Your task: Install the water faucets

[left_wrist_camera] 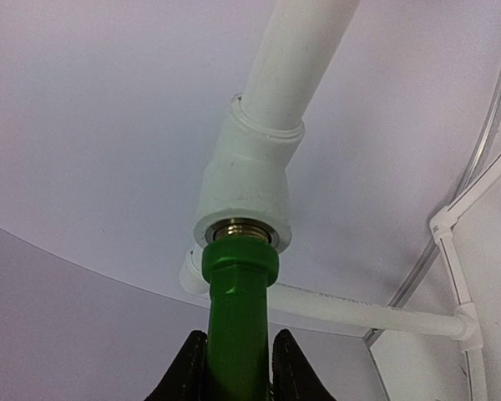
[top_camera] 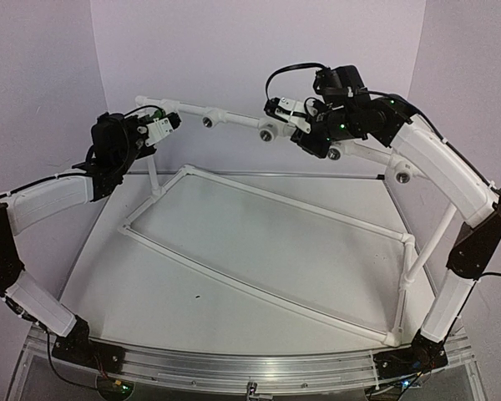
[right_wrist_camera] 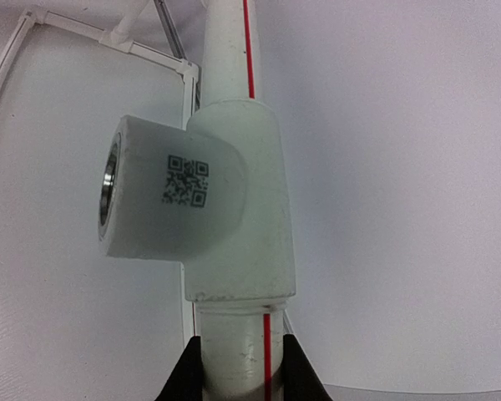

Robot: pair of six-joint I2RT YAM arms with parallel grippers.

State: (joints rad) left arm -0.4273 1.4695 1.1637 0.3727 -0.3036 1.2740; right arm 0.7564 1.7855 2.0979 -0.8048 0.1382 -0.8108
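I am squeezing my left gripper (left_wrist_camera: 238, 338) tight on the green sides of the water faucet (left_wrist_camera: 238, 288), which I think is light, hard and slippery, its shiny end sitting in the tee fitting (left_wrist_camera: 244, 196) at 12 o'clock, while my right gripper (right_wrist_camera: 242, 342) is pinching the pipe (right_wrist_camera: 225, 50).

Obscured and cropped items, both wrist views.
Left wrist: the green faucet (left_wrist_camera: 238, 317) runs off the bottom edge, its metal end mostly sunk in the white fitting (left_wrist_camera: 244, 196); the left gripper (left_wrist_camera: 238, 351) shows fingertips only. Right wrist: the pipe (right_wrist_camera: 234, 368) is cropped top and bottom, the right gripper (right_wrist_camera: 242, 363) shows fingertips only, and the code label (right_wrist_camera: 186, 181) is unreadable.
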